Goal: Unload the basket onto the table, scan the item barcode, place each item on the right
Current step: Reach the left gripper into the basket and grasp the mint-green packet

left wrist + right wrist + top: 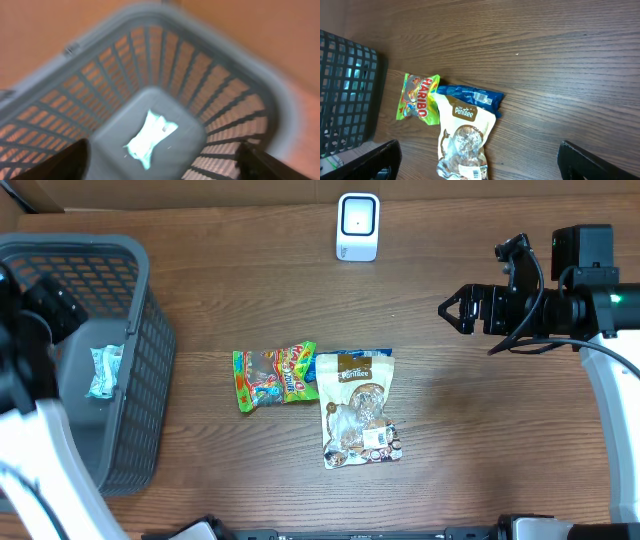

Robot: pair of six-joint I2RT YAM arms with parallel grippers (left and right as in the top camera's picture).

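Basket [150,380] holding pale packet [104,372], snack bags [358,405] mid-table — scanner [358,226] beyond.

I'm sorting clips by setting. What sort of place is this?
Probably a mock shop checkout on a wooden table: a white barcode scanner, a grey plastic shopping basket and snacks such as a Haribo bag.

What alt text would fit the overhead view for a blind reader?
Centre-frame lie a green gummy bag, a brown-and-white plastic pouch and a blue wrapper partly beneath it. A grey plastic mesh basket sits left, a small white scanner at top.
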